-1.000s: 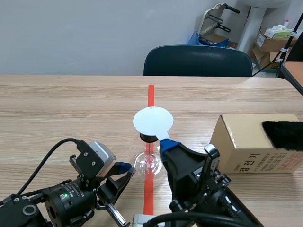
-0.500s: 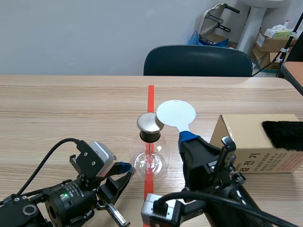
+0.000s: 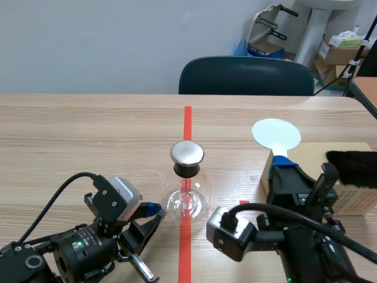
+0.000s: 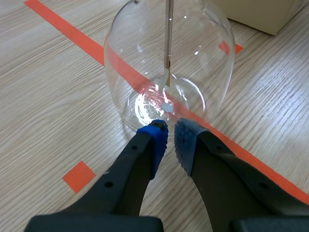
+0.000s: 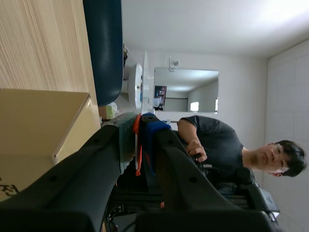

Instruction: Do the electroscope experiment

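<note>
- Right gripper (image 3: 281,166) is clamped on the handle of the white disc paddle (image 3: 275,134). The disc is held up over the near corner of the cardboard box (image 3: 315,183), well off to the side of the electroscope (image 3: 187,197).
- It's probably being moved there because the black fur cloth (image 3: 352,167) is draped on that box, so a rub to charge the disc would be the guess.
- Left gripper (image 3: 152,212) is pinched shut on nothing, tips laid right at the foot of the glass flask (image 4: 169,63). That looks meant to steady it on the orange tape line, not to grab it.
- Metal cap (image 3: 187,152) is left uncovered, nothing touching it.
- Only in the left wrist view can the inner rod (image 4: 168,34) and its little hanging leaf be made out clearly. Whether the leaf is spread can't really be told.
- Right wrist view gives the clamped handle edge-on between the fingers (image 5: 159,140). It also shows a person (image 5: 212,145) off in the room, which the scene view misses.
- Box-to-flask spacing is only readable from the scene view.
</note>
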### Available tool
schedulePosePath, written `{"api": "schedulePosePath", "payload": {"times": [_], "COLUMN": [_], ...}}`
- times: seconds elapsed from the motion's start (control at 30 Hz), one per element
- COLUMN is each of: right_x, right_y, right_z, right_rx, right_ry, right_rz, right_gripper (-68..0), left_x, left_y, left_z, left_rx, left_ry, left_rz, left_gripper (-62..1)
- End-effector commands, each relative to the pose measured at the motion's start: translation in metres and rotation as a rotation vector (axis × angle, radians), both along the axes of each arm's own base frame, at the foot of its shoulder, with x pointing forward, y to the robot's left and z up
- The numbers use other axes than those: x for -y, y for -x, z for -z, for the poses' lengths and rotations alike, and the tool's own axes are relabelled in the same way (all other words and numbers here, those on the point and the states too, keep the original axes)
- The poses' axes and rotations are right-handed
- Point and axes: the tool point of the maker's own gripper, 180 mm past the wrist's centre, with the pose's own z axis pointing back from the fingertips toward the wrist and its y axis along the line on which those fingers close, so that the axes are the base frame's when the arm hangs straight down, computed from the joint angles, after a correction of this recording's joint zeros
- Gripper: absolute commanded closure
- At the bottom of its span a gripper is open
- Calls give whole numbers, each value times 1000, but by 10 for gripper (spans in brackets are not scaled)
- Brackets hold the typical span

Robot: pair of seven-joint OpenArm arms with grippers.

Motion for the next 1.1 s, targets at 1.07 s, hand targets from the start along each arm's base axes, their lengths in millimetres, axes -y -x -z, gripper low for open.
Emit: {"api": "schedulePosePath", "payload": {"times": [1.07], "right_x": [-51], "right_y": [9], "right_z": [-10], "right_rx": [27], "right_ry": [0], "right_rz": [-289], "right_gripper": [-9], "left_x": [-5], "left_y": [7], "left_z": [-2], "left_rx": [7], "left_ry": [15], "left_rz": [16], "left_gripper": [-85]}}
